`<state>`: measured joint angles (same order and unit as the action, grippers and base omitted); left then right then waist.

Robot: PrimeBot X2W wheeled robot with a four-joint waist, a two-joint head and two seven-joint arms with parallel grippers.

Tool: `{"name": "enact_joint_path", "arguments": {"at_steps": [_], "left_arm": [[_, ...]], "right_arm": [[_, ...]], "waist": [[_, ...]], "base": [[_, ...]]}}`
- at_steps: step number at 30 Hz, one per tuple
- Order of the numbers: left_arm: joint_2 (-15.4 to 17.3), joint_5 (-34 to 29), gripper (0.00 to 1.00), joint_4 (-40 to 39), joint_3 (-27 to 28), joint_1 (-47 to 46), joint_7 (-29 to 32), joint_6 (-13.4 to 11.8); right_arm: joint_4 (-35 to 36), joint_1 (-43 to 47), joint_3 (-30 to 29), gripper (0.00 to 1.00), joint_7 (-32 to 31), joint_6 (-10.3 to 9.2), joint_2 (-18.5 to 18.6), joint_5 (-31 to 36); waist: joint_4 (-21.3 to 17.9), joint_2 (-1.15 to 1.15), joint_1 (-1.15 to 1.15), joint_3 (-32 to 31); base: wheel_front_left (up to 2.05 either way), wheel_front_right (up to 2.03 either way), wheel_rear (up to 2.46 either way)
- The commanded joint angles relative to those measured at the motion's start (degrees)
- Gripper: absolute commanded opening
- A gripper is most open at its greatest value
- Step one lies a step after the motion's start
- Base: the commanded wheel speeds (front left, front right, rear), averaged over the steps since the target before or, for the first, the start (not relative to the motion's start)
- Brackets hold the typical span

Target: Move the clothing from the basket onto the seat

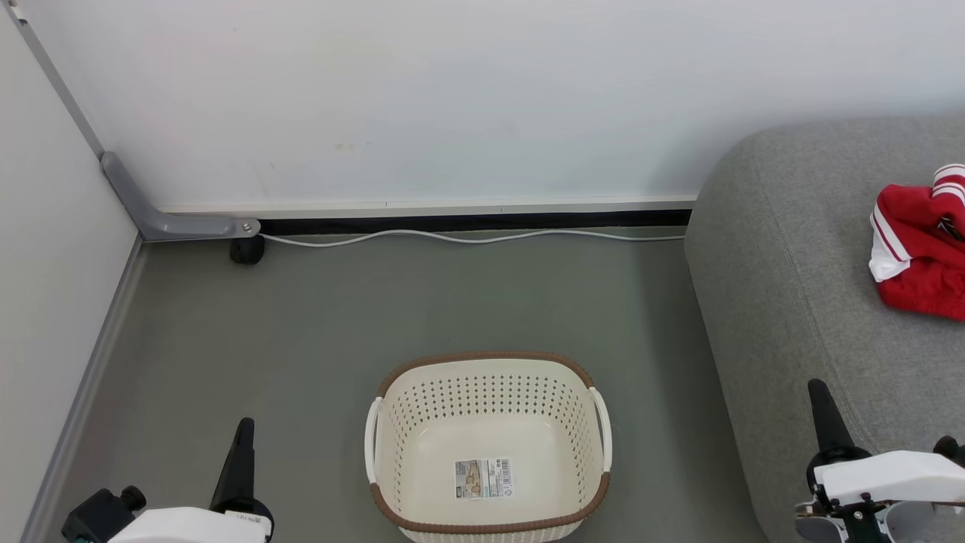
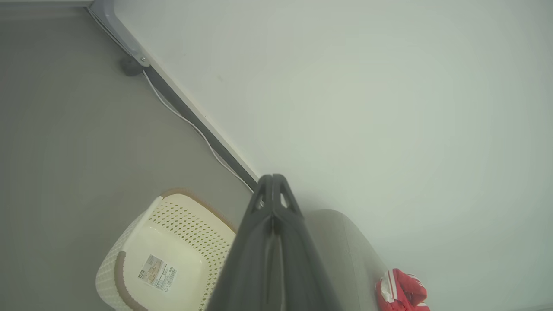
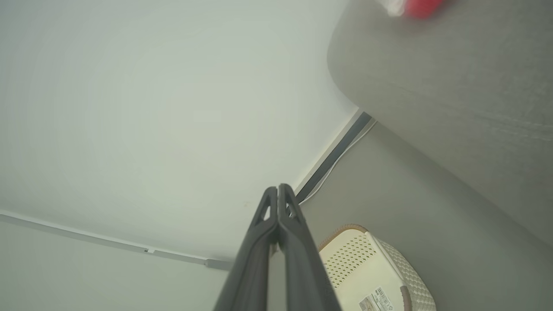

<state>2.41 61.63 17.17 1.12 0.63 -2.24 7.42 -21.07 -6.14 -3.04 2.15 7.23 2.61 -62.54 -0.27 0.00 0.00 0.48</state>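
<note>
Now — clothing, perhaps 2 pieces, on seat

You've got the basket at 6 o'clock: smooth cream plastic, perforated walls, brown woven-look rim, paper label inside. At 3 o'clock the seat is grey cloth with a fine matt weave. The clothing is soft red fabric with white trim. The floor is smooth and matt.

grey floor, white wall
</note>
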Motion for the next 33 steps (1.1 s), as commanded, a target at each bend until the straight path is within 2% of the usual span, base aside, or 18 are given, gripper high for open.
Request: {"name": "enact_joint_path", "arguments": {"at_steps": [1, 33], "left_arm": [[0.69, 1.86, 0.0, -1.71, 1.52, -3.34, 0.32, 0.04], [0.84, 21.31, 0.0, -2.66, 3.71, -5.63, 5.6, 0.06]], "right_arm": [[2.19, -0.75, 0.48, 0.0, -0.81, 0.19, 0.59, -1.8], [5.43, -0.28, -2.18, 0.0, -6.04, 0.23, 0.38, -20.35]], "waist": [[0.01, 0.0, 0.0, -0.01], [0.18, 0.0, 0.0, -0.21]], "base": [[0.0, 0.0, 0.0], [0.0, 0.0, 0.0]]}}
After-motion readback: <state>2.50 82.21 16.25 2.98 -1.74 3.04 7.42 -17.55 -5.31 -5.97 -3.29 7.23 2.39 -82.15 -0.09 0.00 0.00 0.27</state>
